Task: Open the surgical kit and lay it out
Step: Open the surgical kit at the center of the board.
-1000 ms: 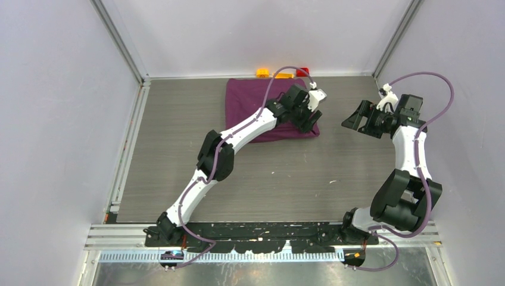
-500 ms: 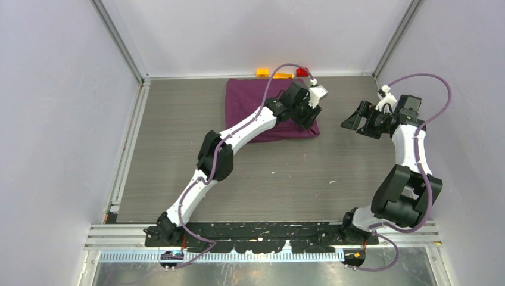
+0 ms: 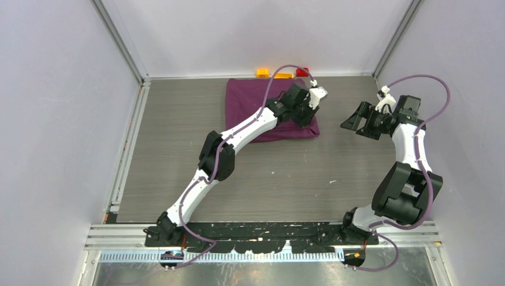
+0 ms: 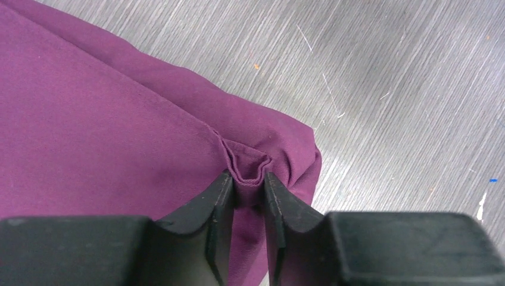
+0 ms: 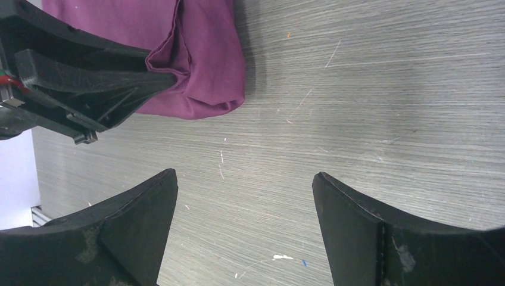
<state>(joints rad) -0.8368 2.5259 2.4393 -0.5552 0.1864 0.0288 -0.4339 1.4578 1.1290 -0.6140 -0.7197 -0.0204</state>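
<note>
Left arm (image 3: 238, 134) stretches far and rightward, elbow raised, its left gripper (image 4: 247, 182) pinching a small fold at the near-right corner of the folded dark-purple cloth (image 3: 250, 104) lying far-centre on the table (image 3: 178, 167); right arm (image 3: 408, 149) stands bent at right, right gripper (image 5: 244, 176) spread wide, empty, facing left.

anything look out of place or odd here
Only the toy bricks at the far edge, behind the cloth: they look like stray toys. The cloth's corner puckers between the left fingers; nothing is spilled.
</note>
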